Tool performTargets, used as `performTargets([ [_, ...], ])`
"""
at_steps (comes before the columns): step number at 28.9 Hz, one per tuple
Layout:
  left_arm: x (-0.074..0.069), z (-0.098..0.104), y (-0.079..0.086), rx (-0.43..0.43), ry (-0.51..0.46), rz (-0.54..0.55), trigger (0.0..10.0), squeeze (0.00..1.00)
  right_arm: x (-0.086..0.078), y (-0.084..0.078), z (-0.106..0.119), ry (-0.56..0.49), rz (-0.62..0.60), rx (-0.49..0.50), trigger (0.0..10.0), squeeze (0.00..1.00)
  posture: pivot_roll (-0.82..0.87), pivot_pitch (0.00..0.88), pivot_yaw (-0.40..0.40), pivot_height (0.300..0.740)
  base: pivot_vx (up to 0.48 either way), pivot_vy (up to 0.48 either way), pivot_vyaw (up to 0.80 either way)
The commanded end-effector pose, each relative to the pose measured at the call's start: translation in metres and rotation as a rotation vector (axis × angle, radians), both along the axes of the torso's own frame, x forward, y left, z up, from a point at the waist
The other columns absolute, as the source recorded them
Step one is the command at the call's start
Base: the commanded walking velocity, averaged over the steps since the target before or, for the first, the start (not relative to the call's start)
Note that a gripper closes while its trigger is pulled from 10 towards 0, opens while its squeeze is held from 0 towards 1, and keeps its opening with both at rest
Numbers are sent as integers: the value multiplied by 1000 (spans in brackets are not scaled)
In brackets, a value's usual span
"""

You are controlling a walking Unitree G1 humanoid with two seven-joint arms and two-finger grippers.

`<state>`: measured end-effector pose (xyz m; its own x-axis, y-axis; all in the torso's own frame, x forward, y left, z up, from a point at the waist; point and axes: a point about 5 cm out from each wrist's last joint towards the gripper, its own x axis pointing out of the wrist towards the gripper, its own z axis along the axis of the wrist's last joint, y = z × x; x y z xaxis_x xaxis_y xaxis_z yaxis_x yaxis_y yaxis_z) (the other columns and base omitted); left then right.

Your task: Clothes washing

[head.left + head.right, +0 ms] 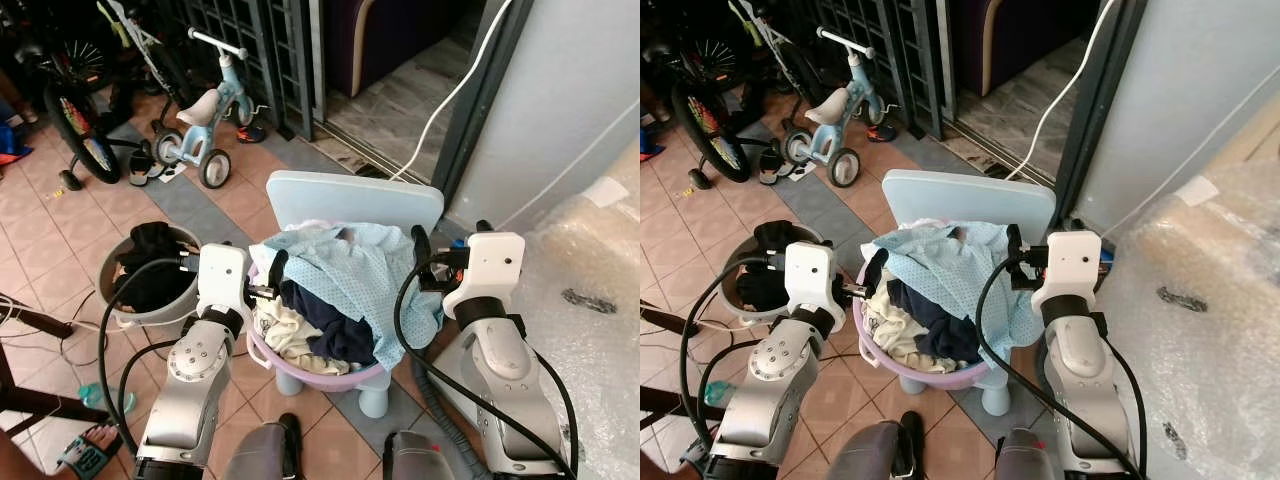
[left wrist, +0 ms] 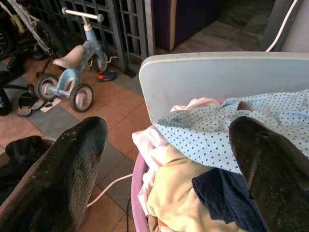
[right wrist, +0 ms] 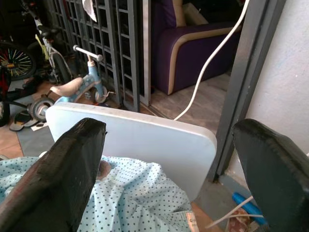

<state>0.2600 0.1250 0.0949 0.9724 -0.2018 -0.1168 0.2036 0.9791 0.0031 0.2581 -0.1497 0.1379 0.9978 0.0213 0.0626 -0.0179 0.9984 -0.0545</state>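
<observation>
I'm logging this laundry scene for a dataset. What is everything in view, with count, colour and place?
Laundry basin: one, lilac, on the chair.
Clothes: a pile, dotted light blue, navy, cream, in the basin.
Chair: one, pale blue, centre.
Bucket: one, grey, holding dark clothes, to the robot's left.
Tricycle: one, light blue, by the grille.
Cable: one, white, along the door frame.
Left gripper: open, at the basin's left rim.
Right gripper: open, at the basin's right side.

Soft cotton-like dotted cloth (image 1: 365,265) heaps in a smooth plastic basin (image 1: 300,372); matt floor tiles (image 1: 60,225).
</observation>
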Motion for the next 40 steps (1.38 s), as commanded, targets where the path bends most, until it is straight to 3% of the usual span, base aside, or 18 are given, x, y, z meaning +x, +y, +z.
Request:
performTargets([
  [1,-2,-1,1,8,27,-20,10000,0,0,0,-11,79,13,15,10000,0,-95,181,87,740,0,0,0],
  [5,-12,-9,12,40,84,-19,10000,0,-5,6,-49,347,105,25,10000,0,-83,188,87,740,0,0,0],
  [8,-21,-14,21,62,111,-20,10000,0,-6,8,-52,373,146,72,10000,0,-74,189,86,740,0,0,0],
  [12,-29,-18,30,86,123,-7,10000,0,-3,18,-61,450,286,5,10000,0,-64,198,83,740,0,0,0],
  [17,-36,-18,31,27,136,-33,10000,0,19,37,-46,406,382,104,10000,0,-52,199,77,740,0,0,0],
  [21,-37,-17,30,28,140,-35,10000,0,29,56,-66,534,436,56,10000,0,-25,200,72,740,0,0,0],
  [22,-36,-16,29,28,136,-36,10000,0,32,64,-74,566,450,39,8588,0,-19,200,70,740,0,0,0],
  [23,-36,-15,28,22,134,-37,10000,0,32,67,-79,595,449,42,0,0,-13,200,67,740,0,0,0],
  [26,-36,-12,27,12,129,-39,10000,0,32,75,-90,651,461,18,0,0,1,201,60,740,0,0,0],
  [32,-37,-11,26,5,127,-32,10000,0,31,81,-96,667,475,12,0,0,-1,202,54,740,0,0,0],
  [40,-32,-10,24,0,117,-32,10000,0,41,63,-87,593,368,76,0,0,-16,193,52,740,0,0,0],
])
